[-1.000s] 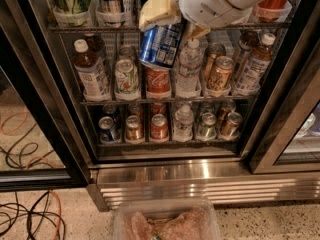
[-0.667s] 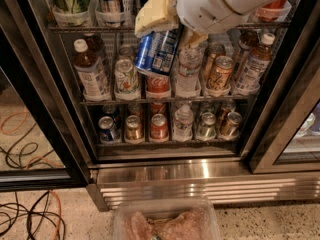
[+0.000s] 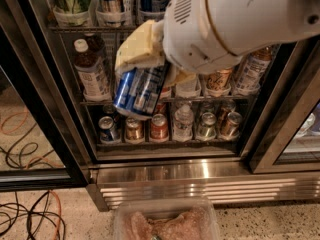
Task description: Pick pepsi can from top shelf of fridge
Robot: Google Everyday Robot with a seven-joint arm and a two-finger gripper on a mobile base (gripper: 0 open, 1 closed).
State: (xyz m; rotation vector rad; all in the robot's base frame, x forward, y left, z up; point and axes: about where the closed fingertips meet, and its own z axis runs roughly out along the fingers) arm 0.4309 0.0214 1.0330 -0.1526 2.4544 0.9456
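My gripper [image 3: 146, 64] is shut on the pepsi can [image 3: 138, 91], a dark blue can with white lettering. It holds the can tilted, bottom down to the left, in front of the fridge's [image 3: 45, 114] middle racks and clear of them. The cream-coloured fingers [image 3: 137, 46] wrap the can's top, and the white arm [image 3: 240, 19] fills the upper right. The top shelf [image 3: 85, 28] with translucent white cup holders runs along the top edge, with other cans standing in them.
A brown bottle [image 3: 89, 69] stands on the middle rack at left. Small cans and a water bottle [image 3: 182, 124] line the lower rack. The ribbed steel base [image 3: 200, 184] lies below. A clear tray [image 3: 165, 221] sits bottom centre. Cables [image 3: 30, 214] lie on the floor at left.
The arm with the pepsi can has come toward the camera and to the left, away from the racks. The can stays gripped and tilted, and looks slightly larger.
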